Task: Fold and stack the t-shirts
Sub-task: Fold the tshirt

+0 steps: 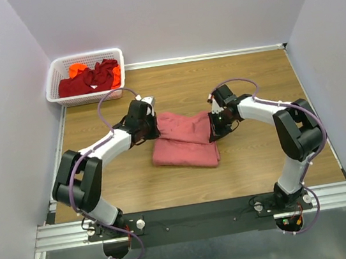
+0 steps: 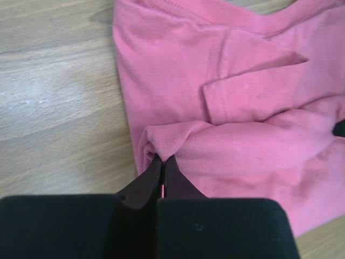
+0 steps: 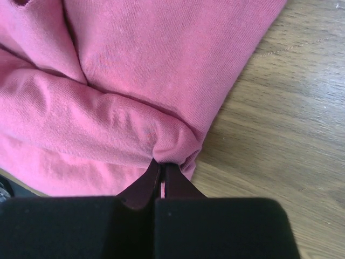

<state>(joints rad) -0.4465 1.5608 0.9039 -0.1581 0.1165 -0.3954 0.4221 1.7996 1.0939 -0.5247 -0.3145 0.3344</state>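
A salmon-pink t-shirt (image 1: 184, 142) lies partly folded in the middle of the wooden table. My left gripper (image 1: 156, 130) is shut on a pinch of its left edge; in the left wrist view the cloth (image 2: 226, 102) bunches up right at the gripper (image 2: 161, 159), and a sleeve lies folded across it. At the shirt's right edge my right gripper (image 1: 212, 131) is shut on another fold, seen bulging at the gripper (image 3: 163, 164) in the right wrist view over the pink cloth (image 3: 151, 65). A dark red t-shirt (image 1: 86, 82) and a bright orange one (image 1: 77, 70) lie crumpled in the basket.
A white lattice basket (image 1: 53, 86) stands at the back left corner of the table. Grey walls close in the left, back and right sides. Bare wood (image 1: 250, 80) shows behind and to the right of the pink shirt.
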